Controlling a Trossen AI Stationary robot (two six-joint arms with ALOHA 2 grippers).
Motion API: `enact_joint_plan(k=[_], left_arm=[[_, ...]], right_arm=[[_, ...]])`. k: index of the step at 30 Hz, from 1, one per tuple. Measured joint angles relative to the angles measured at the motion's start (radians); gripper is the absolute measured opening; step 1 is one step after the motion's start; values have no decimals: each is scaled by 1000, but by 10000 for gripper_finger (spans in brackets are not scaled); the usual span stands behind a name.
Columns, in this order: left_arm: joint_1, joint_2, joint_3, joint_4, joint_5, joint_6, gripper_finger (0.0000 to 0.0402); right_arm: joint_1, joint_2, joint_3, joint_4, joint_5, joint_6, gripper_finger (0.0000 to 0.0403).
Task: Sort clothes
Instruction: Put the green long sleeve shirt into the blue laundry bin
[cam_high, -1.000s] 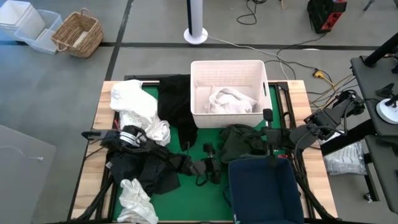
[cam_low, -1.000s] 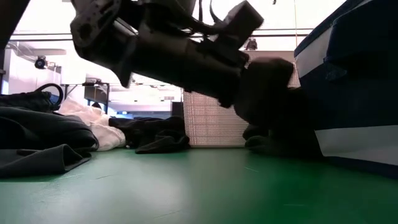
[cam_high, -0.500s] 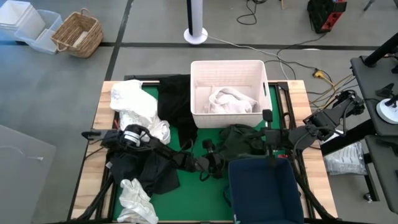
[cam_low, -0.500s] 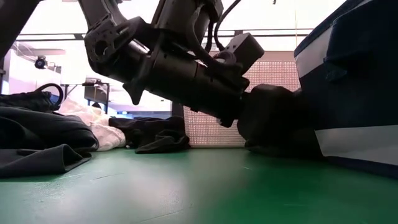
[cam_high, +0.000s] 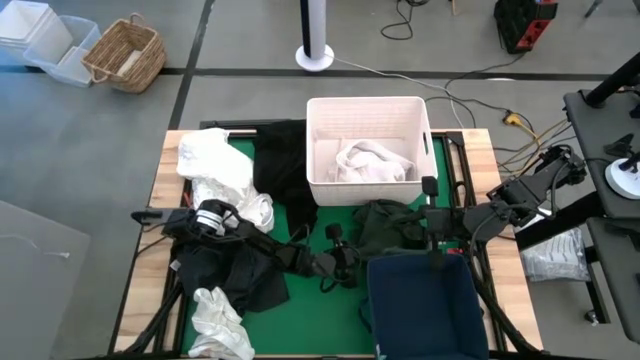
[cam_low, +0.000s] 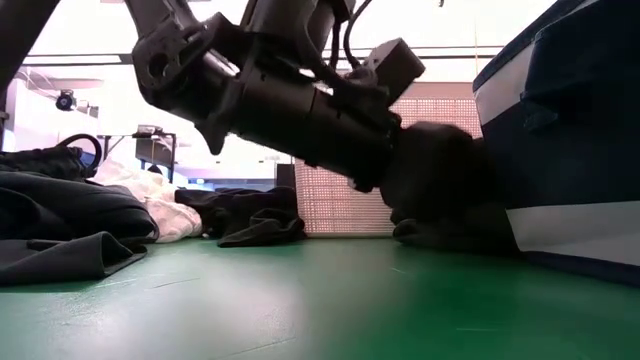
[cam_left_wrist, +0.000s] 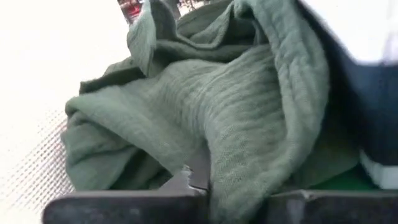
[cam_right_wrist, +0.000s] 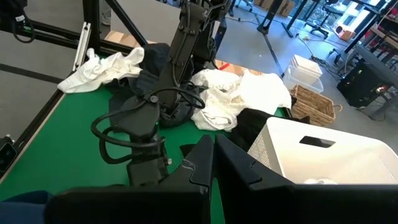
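A dark green garment (cam_high: 390, 228) lies bunched on the green mat between the white bin (cam_high: 366, 104) and the navy bin (cam_high: 420, 300); in the low view this garment (cam_low: 445, 185) rests against the navy bin. My left gripper (cam_high: 347, 262) is at its left side, shut on it. My right gripper (cam_right_wrist: 211, 155) is shut on nothing, hovering by the navy bin's far edge (cam_high: 432, 240). White clothes (cam_high: 215, 170) and black clothes (cam_high: 235, 270) lie on the table's left half, and a white piece (cam_high: 365, 160) is in the white bin. My left gripper pinches a raised fold (cam_left_wrist: 214, 168) at the dark green garment's left side between its two fingers. The fingers (cam_left_wrist: 186, 179) come from the table's left, slanting a little downward. How many layers are caught cannot be told. The rest of the garment lies slack on the mat.
A black garment (cam_high: 285, 165) lies left of the white bin, and a small white piece (cam_high: 220, 320) lies near the front left corner. Bare green mat (cam_high: 320, 320) shows at the front middle. The navy bin stands close to the right of the green garment.
My left gripper has gone toward the table's right edge, into the left side of the dark green garment, and has then risen slightly. The garment's left side has bulged upward a little while the rest has stayed on the mat.
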Motion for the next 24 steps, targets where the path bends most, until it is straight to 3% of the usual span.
enact_joint_plan(k=[14, 24], left_arm=[[-21, -209, 0, -296, 0, -14, 2], [-17, -327, 0, -326, -7, 91, 1]], right_arm=[[0, 0, -3, 0, 0, 0, 13], [0, 0, -3, 0, 0, 0, 13]])
